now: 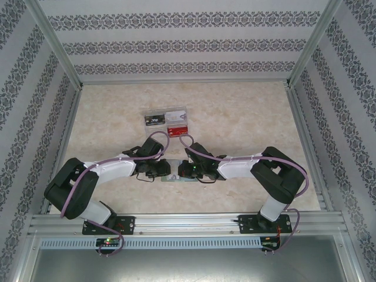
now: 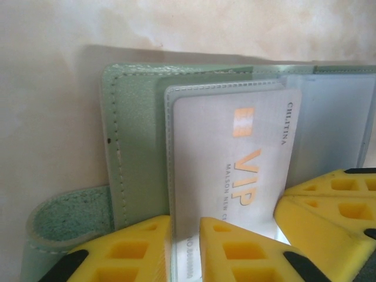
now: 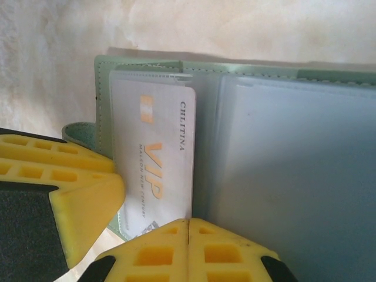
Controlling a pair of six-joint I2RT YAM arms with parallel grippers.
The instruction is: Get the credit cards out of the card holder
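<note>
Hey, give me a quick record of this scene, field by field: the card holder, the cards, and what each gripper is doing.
card holder: pale green, open flat on the table, clear pockets inside
VIP card: white, sitting in a pocket on the tab side
red card: out on the table beyond the arms, a white card and a black one just past it
left gripper: narrow gap, the VIP card's near end showing between the fingers
right gripper: fingers together at that card's near corner; any pinch unclear

Soft, even light washes the pale worktop (image 1: pixel 235 117). Both wrist views look hazy; the wallet (image 2: pixel 135 147) casts a faint shadow past its far edge, and the yellow fingers (image 2: pixel 117 258) blur close up.
</note>
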